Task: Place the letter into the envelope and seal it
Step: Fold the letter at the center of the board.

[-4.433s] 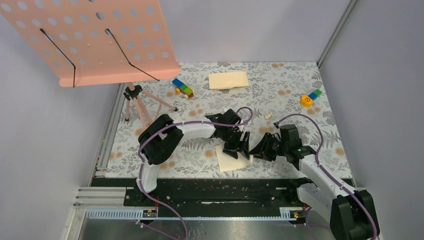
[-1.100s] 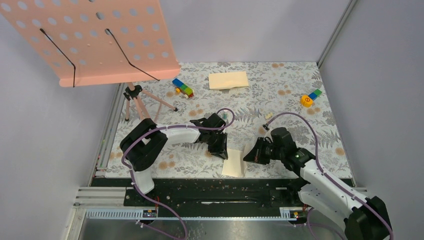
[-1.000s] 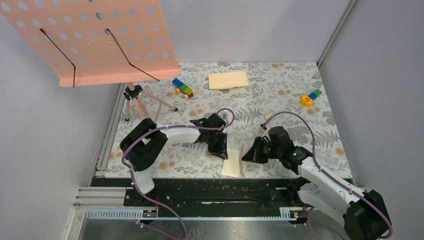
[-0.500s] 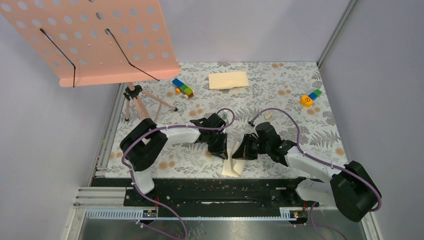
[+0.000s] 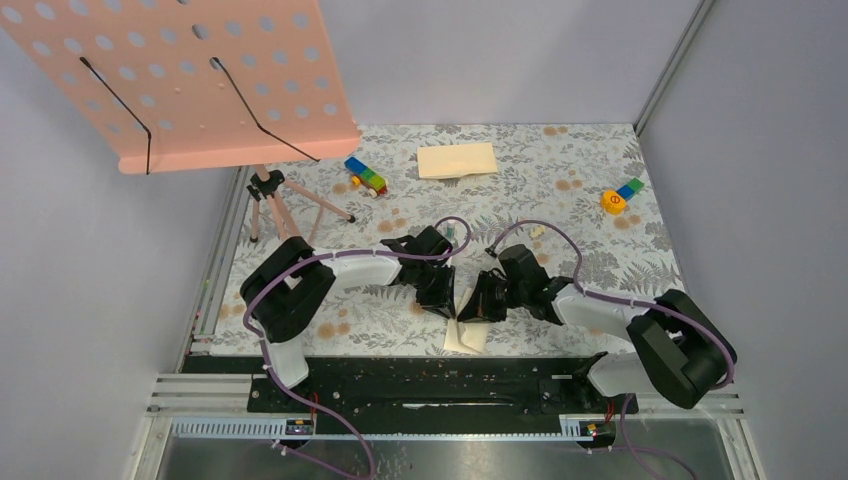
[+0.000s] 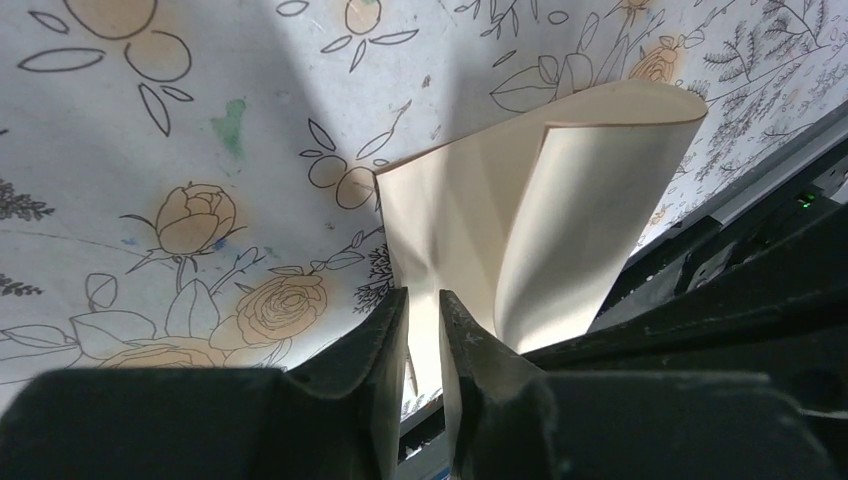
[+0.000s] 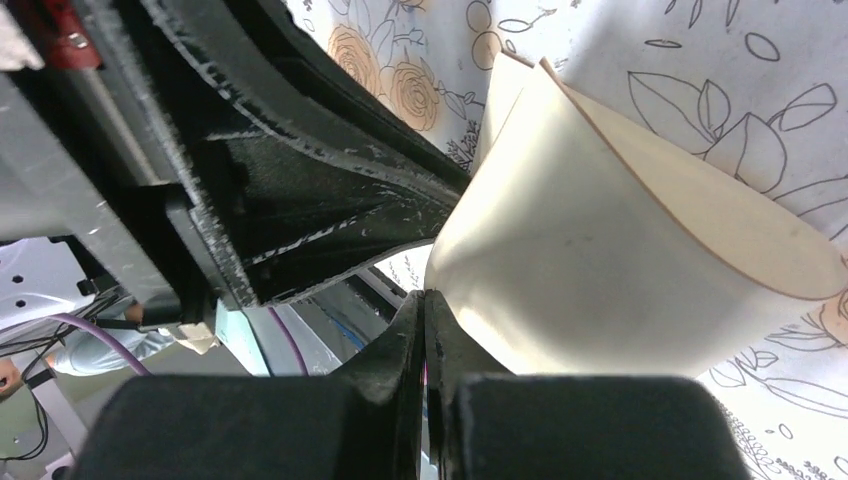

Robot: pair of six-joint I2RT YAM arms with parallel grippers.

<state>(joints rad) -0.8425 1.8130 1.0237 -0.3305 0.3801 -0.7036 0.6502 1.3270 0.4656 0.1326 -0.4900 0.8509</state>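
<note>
**Current step: folding the letter.**

1. Location of the work. The letter [image 5: 468, 334] lies at the near edge of the table [image 5: 560, 220], centred between the two arms. The envelope [image 5: 457, 160] lies flat at the far centre of the table, well apart from both arms and untouched.

2. Left gripper [image 6: 422, 300]. The fingers are narrowly parted and the tips stand about midway along the left edge of the flat lower layer. The sheet shows in the gap between them, and no edge appears clamped. Judged purpose: a hold-down, so that the lower layer does not slide while the upper layer is bent over it.

3. Right gripper [image 7: 423, 297]. The fingers are pressed together, pinching the free edge of the sheet. The held part rises off the table and curls over leftward in a rounded loop above the flat part. No crease is set.

4. Reason for the arrangement. The open sheet is judged too large for the envelope, so it has to be made narrower first. One arm anchors the sheet and the other carries the edge across.

5. Next requirement. Lay the carried edge down square on the lower layer, then flatten the loop into a crease.

6. Hazard. If the anchored edge slips, the fold will probably land skewed.

7. Remaining work: insertion and sealing.
</note>
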